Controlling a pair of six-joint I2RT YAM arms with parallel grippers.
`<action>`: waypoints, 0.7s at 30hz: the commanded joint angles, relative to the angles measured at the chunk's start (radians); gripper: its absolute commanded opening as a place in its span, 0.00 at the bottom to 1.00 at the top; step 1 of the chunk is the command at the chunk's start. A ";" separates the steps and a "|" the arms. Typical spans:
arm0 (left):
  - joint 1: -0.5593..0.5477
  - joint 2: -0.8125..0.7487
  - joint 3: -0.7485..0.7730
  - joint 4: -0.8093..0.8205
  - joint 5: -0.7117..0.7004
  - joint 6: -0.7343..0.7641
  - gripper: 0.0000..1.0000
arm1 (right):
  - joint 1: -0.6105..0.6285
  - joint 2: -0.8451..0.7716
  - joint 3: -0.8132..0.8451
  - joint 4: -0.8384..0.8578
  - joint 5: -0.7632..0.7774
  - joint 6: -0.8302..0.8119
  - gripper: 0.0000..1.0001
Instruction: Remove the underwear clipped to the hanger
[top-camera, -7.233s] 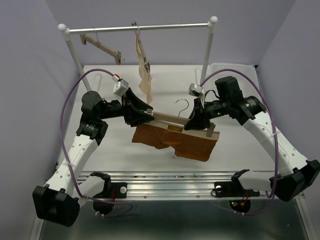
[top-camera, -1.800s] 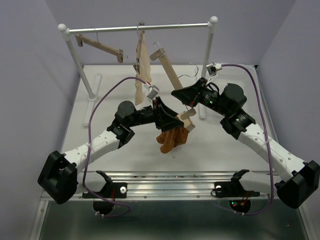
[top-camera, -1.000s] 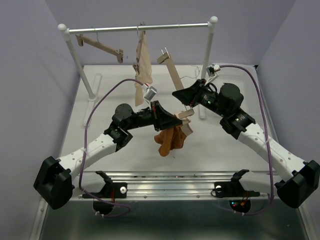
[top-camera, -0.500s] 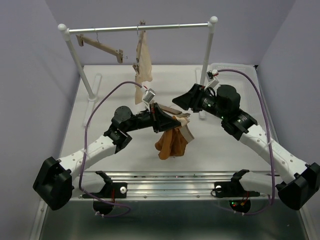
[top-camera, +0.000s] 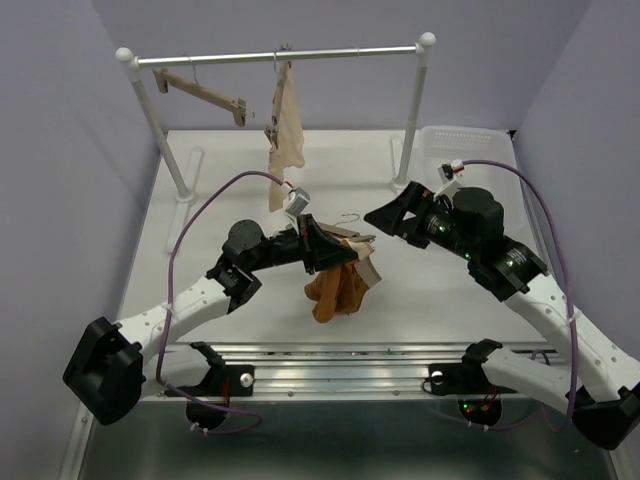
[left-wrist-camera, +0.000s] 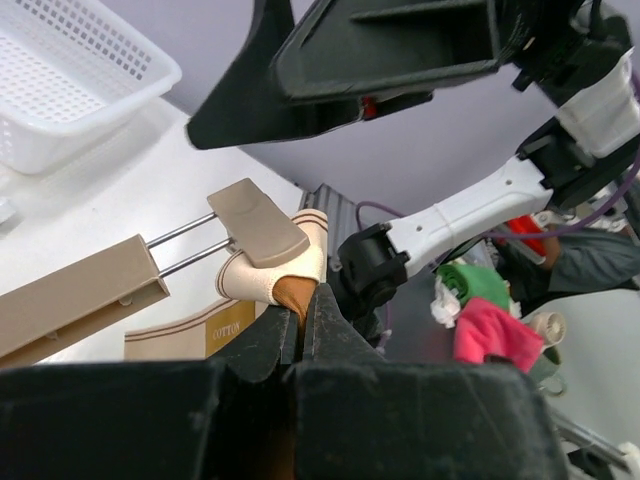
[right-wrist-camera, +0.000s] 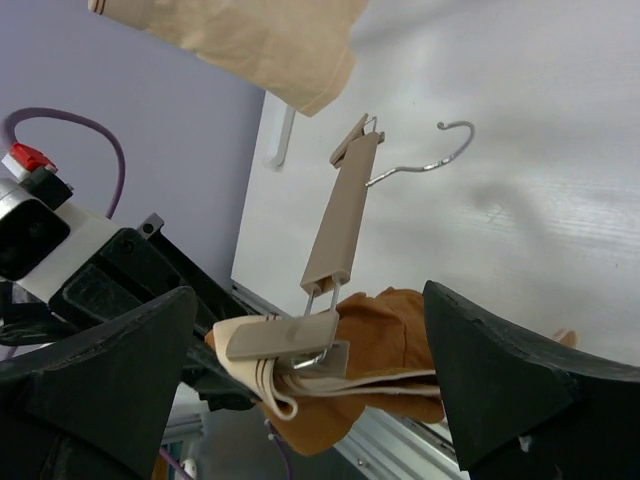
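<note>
The rust-brown underwear (top-camera: 336, 291) hangs bunched from my left gripper (top-camera: 326, 252), whose jaws are shut on a fold of its fabric (left-wrist-camera: 292, 299) just below the cream waistband. One clip (left-wrist-camera: 258, 222) of the hanger (top-camera: 347, 237) still bites that waistband (right-wrist-camera: 262, 352). The wooden bar (right-wrist-camera: 341, 221) slopes away from the clip, with its wire hook (right-wrist-camera: 441, 149) over the table. My right gripper (top-camera: 386, 207) is wide open to the right of the hanger, holding nothing, with the clip and the underwear (right-wrist-camera: 390, 320) lying beyond its fingers (right-wrist-camera: 495, 385).
A clothes rack (top-camera: 280, 55) stands at the back. It carries a bare wooden hanger (top-camera: 203, 93) and a pale cream underwear (top-camera: 286, 125) on another hanger. A white basket (top-camera: 466, 140) sits at the back right. The metal rail (top-camera: 340, 362) runs along the near edge.
My right gripper opened, let go of the hanger and drew back to the right. The hanger fell from upright to lying low beside my left gripper, which shifted slightly right with the underwear.
</note>
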 joint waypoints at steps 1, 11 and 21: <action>-0.003 -0.064 -0.041 0.085 0.000 0.166 0.00 | 0.009 -0.074 -0.023 -0.077 0.035 0.094 1.00; -0.005 -0.151 -0.061 0.137 0.002 0.358 0.00 | 0.009 -0.101 -0.055 -0.082 -0.109 0.261 1.00; -0.003 -0.171 -0.055 0.129 0.049 0.437 0.00 | 0.009 -0.097 -0.116 0.116 -0.172 0.370 1.00</action>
